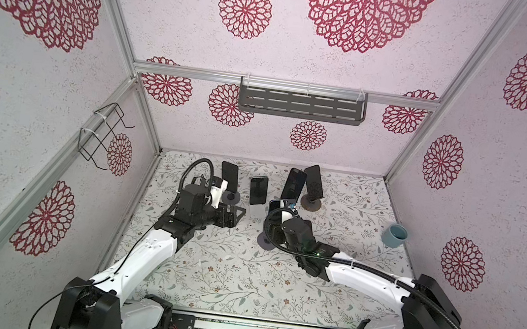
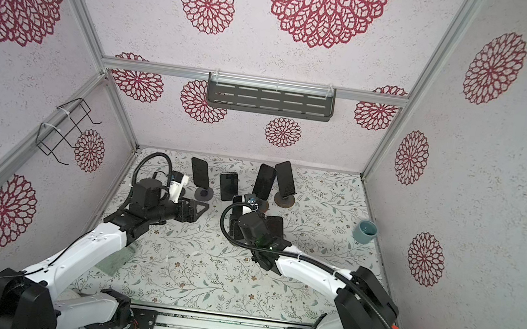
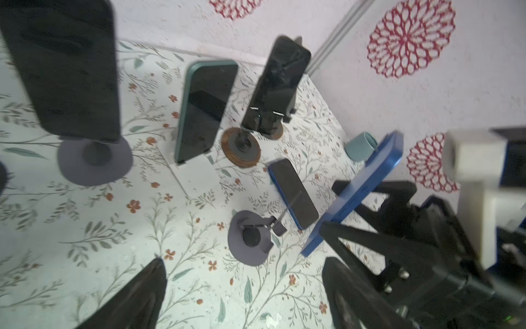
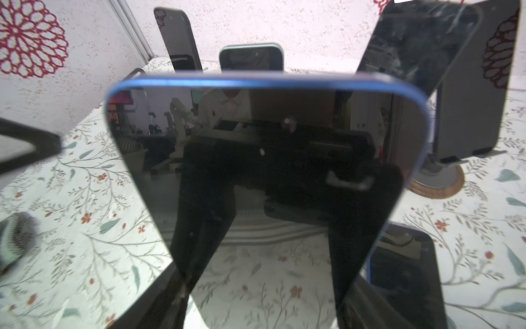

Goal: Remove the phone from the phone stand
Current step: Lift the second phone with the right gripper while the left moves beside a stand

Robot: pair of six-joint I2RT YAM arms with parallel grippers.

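A blue phone [image 4: 267, 128] fills the right wrist view, with my right gripper [image 4: 267, 282] shut across its width. In the left wrist view the same blue phone [image 3: 355, 193] shows edge-on, tilted and raised above an empty grey round phone stand [image 3: 250, 242]. In both top views my right gripper [image 1: 278, 209] [image 2: 239, 203] sits mid-table with the stand [image 1: 265, 241] just before it. My left gripper [image 1: 234, 215] [image 3: 244, 287] hangs open to the left, its fingers [image 3: 142, 296] holding nothing.
Several other phones stand on stands along the back: one on a grey base [image 1: 229, 174], a teal one [image 1: 258, 190] on a white stand, two dark ones [image 1: 294, 185] [image 1: 314, 182] by a wooden-rimmed base [image 1: 310, 204]. Another blue phone [image 3: 293, 193] lies flat. A blue-grey mug [image 1: 394, 235] stands right.
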